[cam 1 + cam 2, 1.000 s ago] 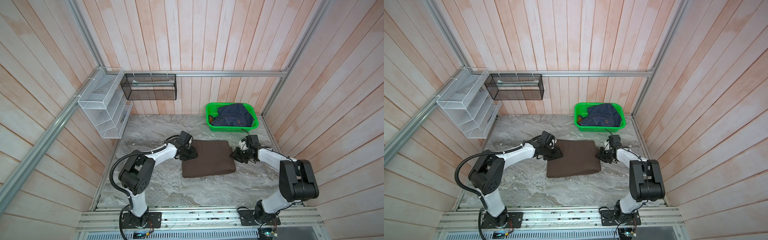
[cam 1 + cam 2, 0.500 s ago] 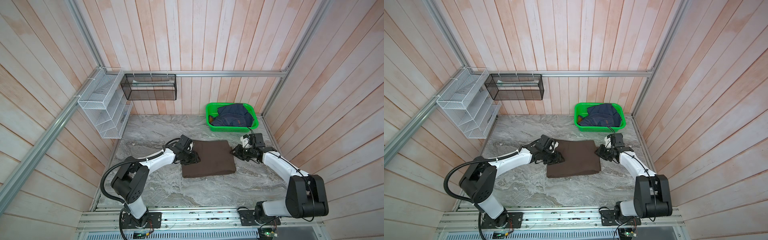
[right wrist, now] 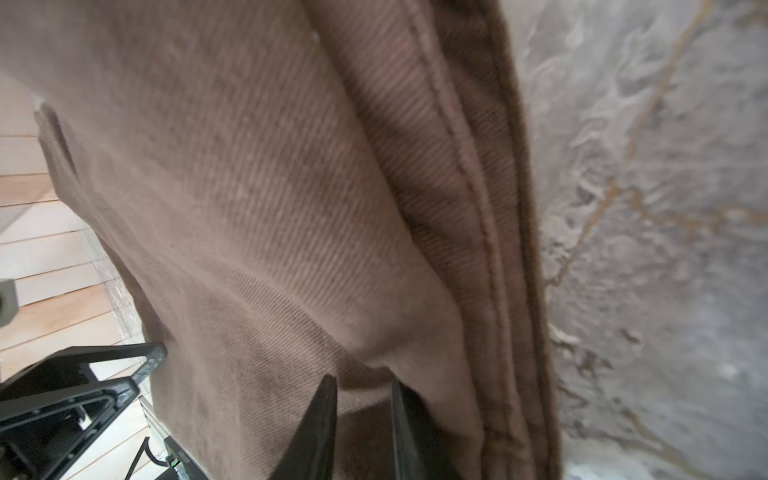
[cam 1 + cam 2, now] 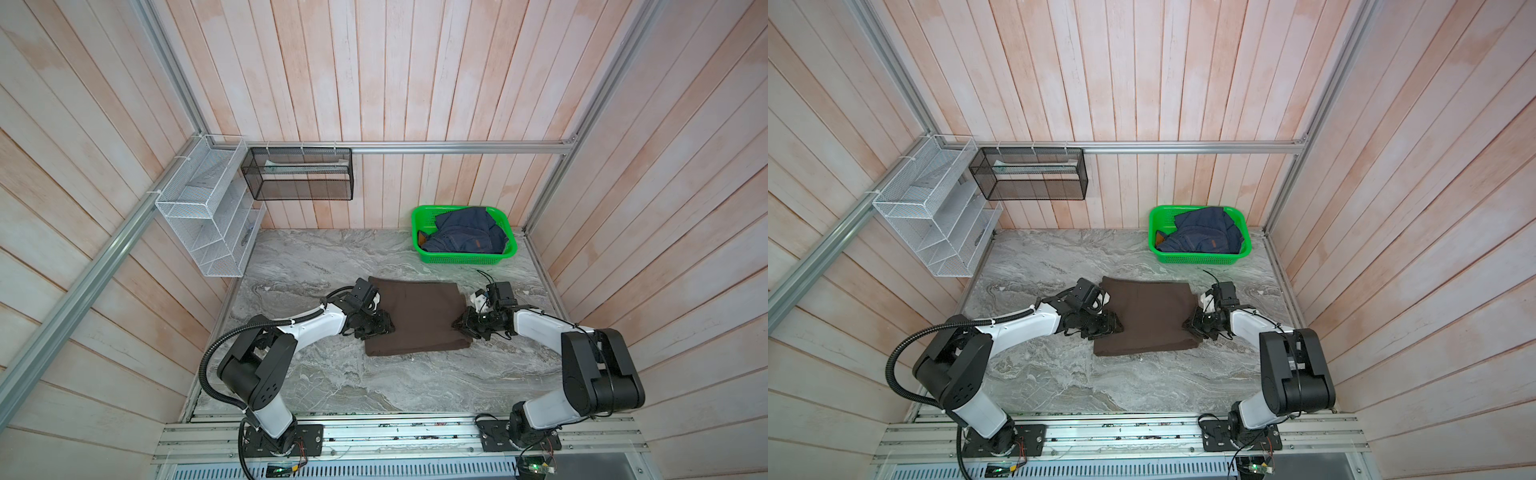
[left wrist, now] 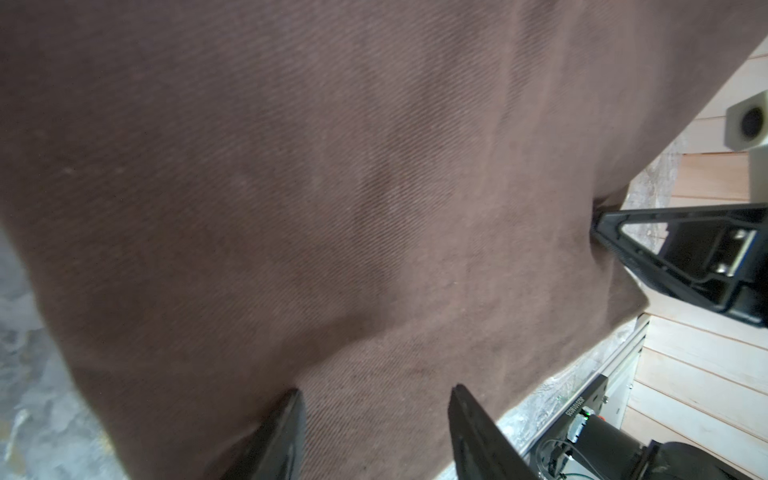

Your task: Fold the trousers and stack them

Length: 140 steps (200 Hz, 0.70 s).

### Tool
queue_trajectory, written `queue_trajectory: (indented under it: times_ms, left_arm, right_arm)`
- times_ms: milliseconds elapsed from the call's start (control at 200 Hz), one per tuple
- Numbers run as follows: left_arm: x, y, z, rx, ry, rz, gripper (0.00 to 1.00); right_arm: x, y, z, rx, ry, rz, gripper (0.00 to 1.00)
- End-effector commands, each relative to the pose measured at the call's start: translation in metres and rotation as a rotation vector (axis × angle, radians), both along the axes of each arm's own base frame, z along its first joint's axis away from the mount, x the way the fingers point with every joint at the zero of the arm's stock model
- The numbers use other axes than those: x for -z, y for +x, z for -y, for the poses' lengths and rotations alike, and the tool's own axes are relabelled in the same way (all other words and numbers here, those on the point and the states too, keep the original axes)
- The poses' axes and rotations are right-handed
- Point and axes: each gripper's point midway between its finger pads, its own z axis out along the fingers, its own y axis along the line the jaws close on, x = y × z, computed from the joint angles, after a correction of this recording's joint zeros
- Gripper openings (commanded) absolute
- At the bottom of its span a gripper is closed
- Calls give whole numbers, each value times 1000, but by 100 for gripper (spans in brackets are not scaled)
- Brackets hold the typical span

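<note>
The trousers (image 4: 419, 316) (image 4: 1150, 316) lie folded into a dark brown rectangle in the middle of the marble table. My left gripper (image 4: 387, 326) (image 4: 1119, 326) is at their left edge. In the left wrist view it (image 5: 374, 399) is open, both fingertips resting on top of the flat fabric (image 5: 332, 187). My right gripper (image 4: 458, 326) (image 4: 1187, 324) is at the right edge. In the right wrist view its jaws (image 3: 361, 386) are close together, pinching a fold of the layered cloth (image 3: 270, 187).
A green basket (image 4: 465, 259) holding a navy denim garment (image 4: 465, 232) stands at the back right. A white wire rack (image 4: 208, 224) and a black mesh basket (image 4: 299, 174) hang on the walls at the back left. Bare marble (image 4: 374, 386) lies in front of the trousers.
Both grippers have slid along the trousers' side edges toward the near side. The left jaws have spread a little wider. The trousers keep their shape and place.
</note>
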Motion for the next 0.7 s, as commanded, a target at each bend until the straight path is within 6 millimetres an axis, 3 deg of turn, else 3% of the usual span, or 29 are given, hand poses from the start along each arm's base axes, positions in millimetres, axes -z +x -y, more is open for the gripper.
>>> queue_trajectory:
  times_ms: [0, 80, 170, 295, 560, 695]
  left_arm:
    - [30, -4, -15, -35, 62, -54, 58]
    - [51, -9, -33, -72, 106, -103, 58]
    - [71, -10, -67, -137, 205, -140, 58]
    - [79, -8, -114, -208, 312, -153, 58]
    - [58, 2, -197, -329, 487, -120, 58]
    - [22, 13, -198, -331, 449, -16, 58]
  right_arm:
    - [48, -25, 31, 53, -167, -138, 29]
    - [50, -27, 26, 33, -183, -145, 30]
    - [51, -28, 11, -3, -176, -148, 30]
    - [54, -34, -19, -58, -149, -159, 30]
    - [49, -34, -98, -200, -85, -139, 30]
    - [21, -10, -116, -210, -69, -54, 37]
